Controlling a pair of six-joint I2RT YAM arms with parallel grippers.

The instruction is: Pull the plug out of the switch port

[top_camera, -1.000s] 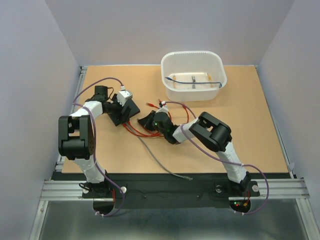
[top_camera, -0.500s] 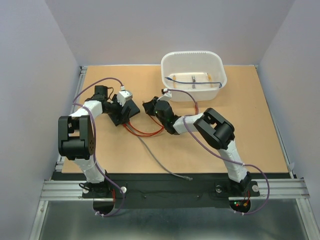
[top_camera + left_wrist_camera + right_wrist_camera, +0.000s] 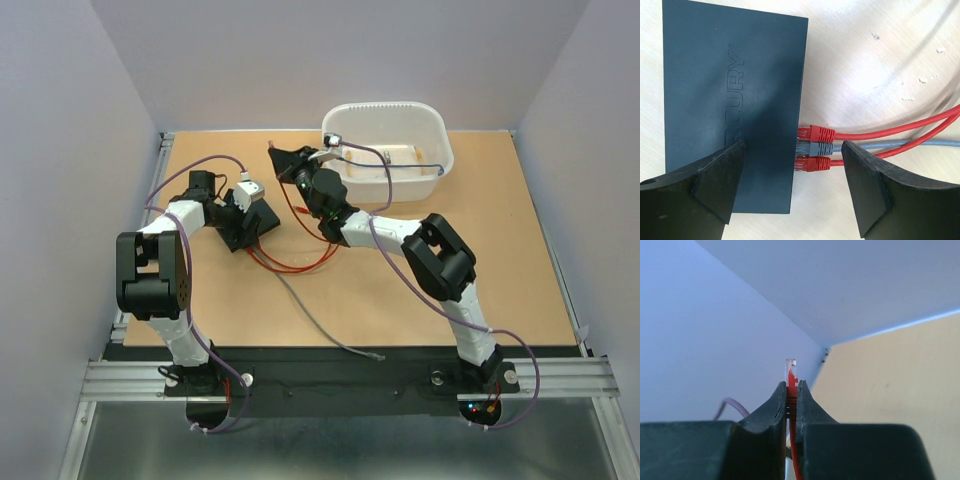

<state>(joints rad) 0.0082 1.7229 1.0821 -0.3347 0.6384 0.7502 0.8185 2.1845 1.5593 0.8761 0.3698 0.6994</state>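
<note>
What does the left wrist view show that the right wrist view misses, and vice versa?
Left wrist only: the switch with two red plugs and a grey plug in its ports, under the open left gripper. Right wrist only: the right gripper shut on a loose red plug, held up before the wall. Both: red cable, tan tabletop.

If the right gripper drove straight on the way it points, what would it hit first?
Nothing close: beyond the right gripper and the red plug pinched in it, the wrist view shows only the grey wall and, to the right, the tabletop. Probably the wall first, though depth is unclear.
</note>
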